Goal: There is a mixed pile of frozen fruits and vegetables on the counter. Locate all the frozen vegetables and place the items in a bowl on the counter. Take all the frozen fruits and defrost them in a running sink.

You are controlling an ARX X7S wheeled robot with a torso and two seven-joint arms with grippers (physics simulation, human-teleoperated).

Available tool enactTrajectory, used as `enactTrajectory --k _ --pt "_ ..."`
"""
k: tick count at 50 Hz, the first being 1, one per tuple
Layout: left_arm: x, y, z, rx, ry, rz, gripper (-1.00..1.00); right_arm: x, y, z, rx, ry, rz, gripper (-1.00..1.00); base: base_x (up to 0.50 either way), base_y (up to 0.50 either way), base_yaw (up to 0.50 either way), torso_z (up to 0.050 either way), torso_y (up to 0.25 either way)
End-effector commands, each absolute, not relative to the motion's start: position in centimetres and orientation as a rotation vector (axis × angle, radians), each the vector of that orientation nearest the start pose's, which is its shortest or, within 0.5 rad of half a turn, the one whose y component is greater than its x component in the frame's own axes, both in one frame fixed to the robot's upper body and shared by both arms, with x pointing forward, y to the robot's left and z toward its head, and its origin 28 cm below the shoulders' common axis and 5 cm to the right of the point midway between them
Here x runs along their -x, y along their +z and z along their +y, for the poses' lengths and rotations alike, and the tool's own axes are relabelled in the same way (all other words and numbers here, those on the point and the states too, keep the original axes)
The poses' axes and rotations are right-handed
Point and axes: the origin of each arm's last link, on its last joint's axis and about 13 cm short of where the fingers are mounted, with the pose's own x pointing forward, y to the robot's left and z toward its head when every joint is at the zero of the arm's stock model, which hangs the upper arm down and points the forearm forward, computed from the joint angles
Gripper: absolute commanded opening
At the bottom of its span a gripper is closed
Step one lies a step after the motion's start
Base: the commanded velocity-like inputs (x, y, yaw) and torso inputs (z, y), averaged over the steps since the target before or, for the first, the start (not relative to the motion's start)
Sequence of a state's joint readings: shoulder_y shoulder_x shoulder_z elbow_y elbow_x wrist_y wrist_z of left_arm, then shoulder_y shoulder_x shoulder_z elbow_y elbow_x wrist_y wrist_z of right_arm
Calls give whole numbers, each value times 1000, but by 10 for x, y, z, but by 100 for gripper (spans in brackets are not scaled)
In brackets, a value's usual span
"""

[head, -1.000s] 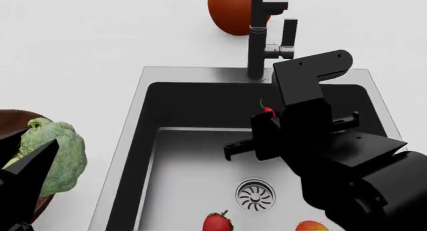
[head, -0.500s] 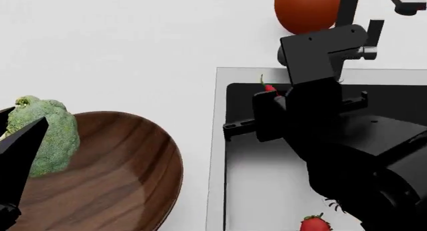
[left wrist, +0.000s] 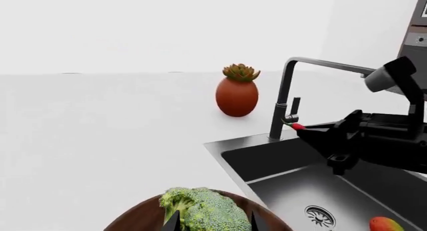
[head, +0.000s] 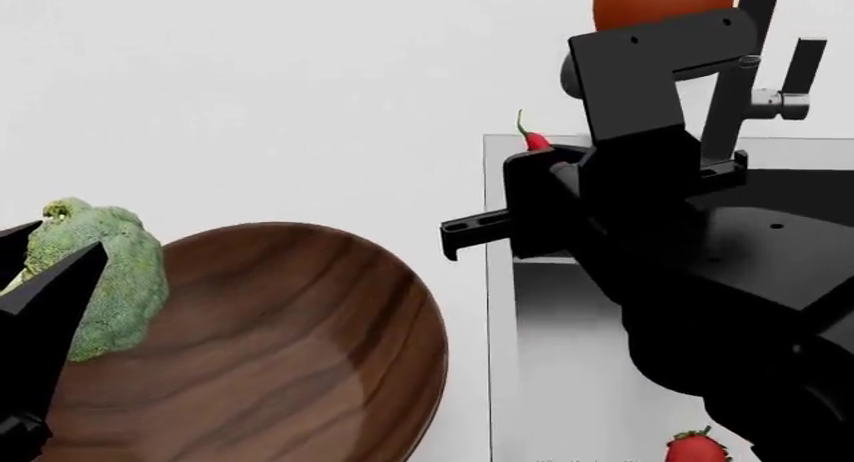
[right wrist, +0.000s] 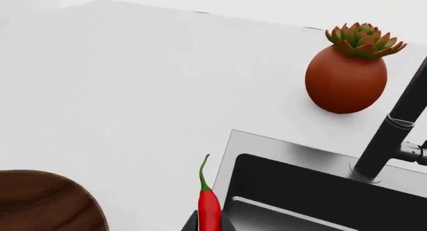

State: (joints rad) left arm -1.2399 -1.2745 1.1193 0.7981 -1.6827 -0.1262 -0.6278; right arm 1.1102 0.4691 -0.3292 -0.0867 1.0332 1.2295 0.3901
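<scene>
My left gripper (head: 34,272) is shut on the green broccoli (head: 100,277) and holds it over the left part of the wide dark wooden bowl (head: 294,352) on the white counter (head: 267,102). From the left wrist, the broccoli (left wrist: 207,211) fills the gap between the jaws. My right gripper (right wrist: 209,226) is shut on the thin red chili (right wrist: 209,203), held above the sink's left rim; the chili tip (head: 534,139) shows in the head view. A strawberry (head: 697,449) lies in the steel sink (head: 547,362), and the mango (left wrist: 385,224) lies near the drain (left wrist: 320,216).
A red-brown pot with a succulent (right wrist: 347,71) stands on the counter behind the sink, next to the tall dark faucet (left wrist: 287,101). My right arm (head: 721,282) hangs over the basin.
The view has swung left, bringing more of the bowl into sight. My right gripper carried the chili from over the basin to the sink's left rim. The broccoli stays gripped over the bowl.
</scene>
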Motion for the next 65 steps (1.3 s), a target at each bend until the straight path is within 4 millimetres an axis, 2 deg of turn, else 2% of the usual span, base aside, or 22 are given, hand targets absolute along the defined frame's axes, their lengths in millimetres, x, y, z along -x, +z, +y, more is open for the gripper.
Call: enactTrajectory --k 1,10,19,25,29,33,65 --pt "-174 264 247 100 -461 40 -100 -310 262 -122 131 270 259 -100 -477 270 0 0 0" --pt "-175 263 248 105 -459 42 -100 -313 260 -121 121 267 265 -100 -462 319 0 0 0" --pt "-178 261 247 98 -462 46 -100 -312 260 -122 124 273 253 -100 0 20 0 0 0" --pt "-179 261 246 104 -465 45 -100 -313 261 -122 110 272 242 -100 90 443 0 0 0" --pt "-179 259 247 110 -463 50 -100 -314 260 -122 109 266 245 -100 3 1 0 0 0" --pt "-179 260 247 111 -462 46 -100 -314 268 -125 114 250 223 -100 0 0 0 0 0" --pt "-181 260 246 99 -451 45 -100 -313 267 -124 122 260 224 -100 0 0 0 0 0"
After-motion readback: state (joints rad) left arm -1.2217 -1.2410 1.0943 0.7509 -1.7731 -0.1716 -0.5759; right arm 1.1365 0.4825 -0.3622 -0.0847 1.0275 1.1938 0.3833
